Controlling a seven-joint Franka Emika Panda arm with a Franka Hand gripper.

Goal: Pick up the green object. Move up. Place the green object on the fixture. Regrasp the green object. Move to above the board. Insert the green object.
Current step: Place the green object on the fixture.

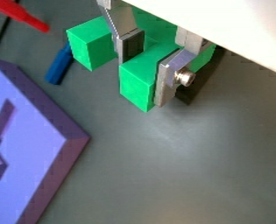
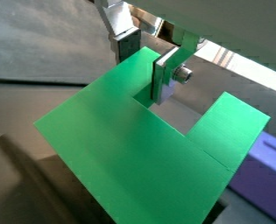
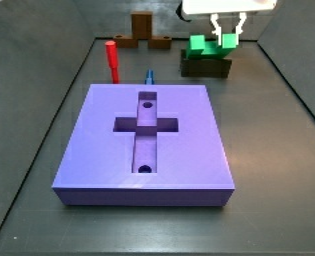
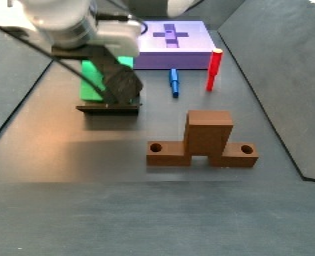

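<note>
Placing looks like the step in hand, so judge how the piece sits before you let go. You can see the green object point(image 3: 201, 45) held tilted in the gripper, being lowered onto the fixture point(image 3: 207, 66) at the far end of the floor, well apart from the board point(image 3: 146, 140). The gripper point(image 1: 150, 63) is closed on the piece, and in a wrist view its silver fingers point(image 1: 166, 80) sit on either side of one arm of the U, at the square notch. The jaws are close against the green plastic and appear to be pinching it, though you cannot tell from these views how firmly they bear on it.

To regrasp well afterwards, check that both dark pads lie flat on opposite faces of that arm and not on an edge, since a skewed hold would likely tilt the piece when it leaves the fixture. Keep the wrist square to the fixture's channel and rise straight up before you travel.

On the way to the board you will pass near the blue piece point(image 1: 60, 65) lying beside the fixture; carry high enough to clear it. The brown T-shaped stand point(image 4: 204, 141) is off your path.
</note>
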